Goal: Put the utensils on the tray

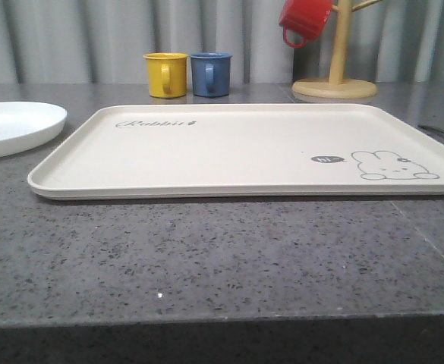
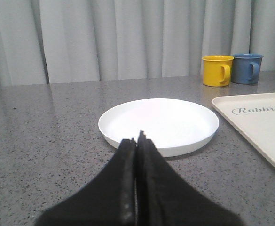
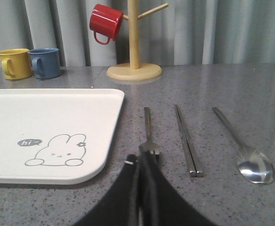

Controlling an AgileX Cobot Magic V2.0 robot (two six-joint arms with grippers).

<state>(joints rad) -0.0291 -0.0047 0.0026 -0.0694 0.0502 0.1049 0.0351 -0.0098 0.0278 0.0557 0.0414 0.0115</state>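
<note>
Tray (image 1: 229,148) sits flat mid-bench, bare, so nothing is placed yet. All three utensils lie on the bench (image 1: 206,258) just off the tray's right edge, side by side and apart, handles pointing away from the robot: fork (image 3: 149,129) nearest the tray, chopsticks (image 3: 187,139) in the middle, spoon (image 3: 245,150) furthest out. The row looks staged for one-by-one picks by the right arm.

Right end effector (image 3: 142,165) has its fingers pressed together, nothing between them, tips toward the fork's tined end. Can't tell if it touches the fork. Likely lined up on the fork first since it is closest to the tray; the fingers would need to spread before any grasp.

Left end effector (image 2: 137,143) is also closed tight and empty, parked in front of the white plate (image 2: 158,123), which sits left of the tray. It is well apart from the cutlery, probably idle for this step.

Yellow mug (image 1: 165,74) and blue mug (image 1: 210,73) stand behind the tray, a red mug (image 1: 305,20) hangs on the wooden mug tree (image 1: 335,76); all out of the way.

Risk: flat thin cutlery on hard stone is hard to pinch and may slide.
</note>
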